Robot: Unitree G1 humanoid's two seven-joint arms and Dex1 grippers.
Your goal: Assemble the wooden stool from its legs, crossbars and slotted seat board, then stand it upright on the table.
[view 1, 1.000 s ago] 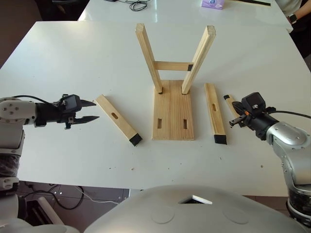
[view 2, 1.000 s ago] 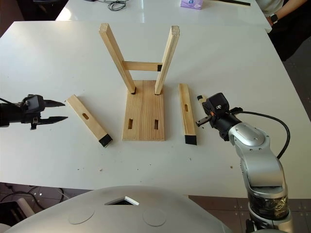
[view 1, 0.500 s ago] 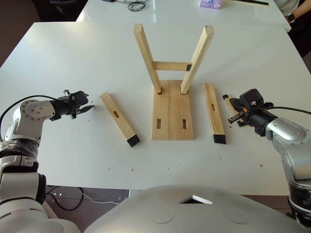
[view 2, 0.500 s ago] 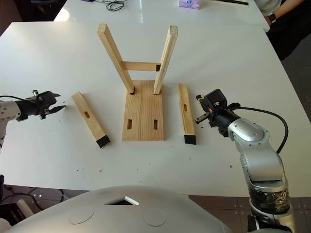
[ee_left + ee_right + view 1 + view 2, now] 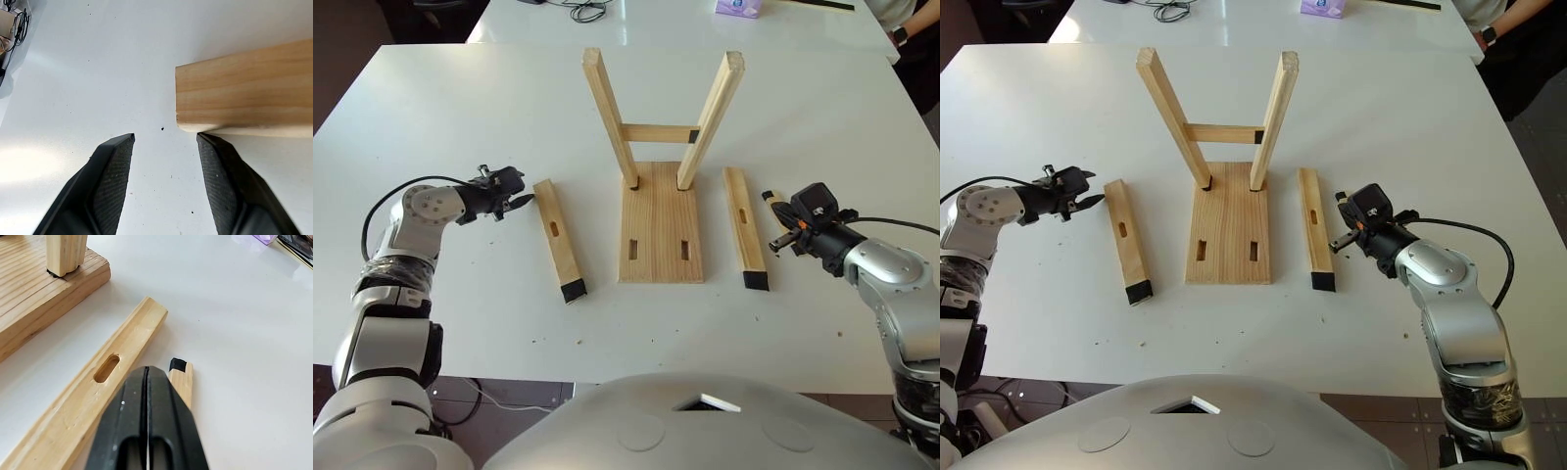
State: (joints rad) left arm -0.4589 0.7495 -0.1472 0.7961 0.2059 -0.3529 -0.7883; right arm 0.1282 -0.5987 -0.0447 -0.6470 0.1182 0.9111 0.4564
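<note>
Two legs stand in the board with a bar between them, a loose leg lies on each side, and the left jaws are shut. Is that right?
Not quite. The left jaws are open, not shut: the left wrist view shows a clear gap between them, at the end of the left loose leg. The rest holds.

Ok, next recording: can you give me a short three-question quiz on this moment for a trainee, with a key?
1. True or false: the right gripper is holding the seat board.
2. How many slots in the seat board are empty? A) none B) two C) four
3. Fill in: the fingers of the left gripper are ___ beside the end of the loose left leg.
Key: 1 false; 2 B; 3 open.
</note>
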